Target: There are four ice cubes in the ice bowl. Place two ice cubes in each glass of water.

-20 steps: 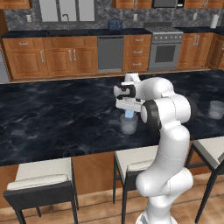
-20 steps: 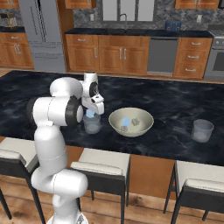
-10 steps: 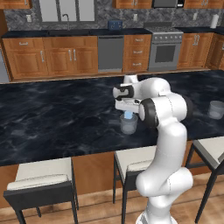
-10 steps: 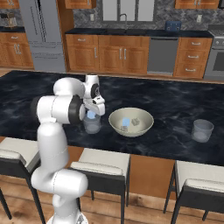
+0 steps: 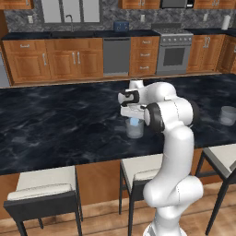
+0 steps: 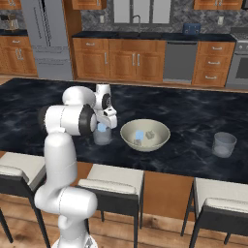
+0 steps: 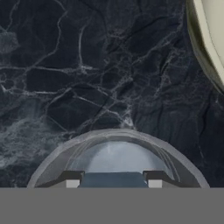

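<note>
On the black marble counter [image 6: 193,111], going left to right in the right base view: the gripper [image 6: 102,127] hangs straight over the near glass of water [image 6: 102,136], fingers pinching a pale blue ice cube [image 6: 101,128] just above the rim. In the hand view that cube [image 7: 113,180] sits between the two dark fingertips [image 7: 72,178], the glass mouth right below. Next comes the cream ice bowl [image 6: 145,141], just beside the glass — a few small cubes lie in it. The second glass of water [image 6: 224,144] stands well apart, far right, with nothing visible in it.
</note>
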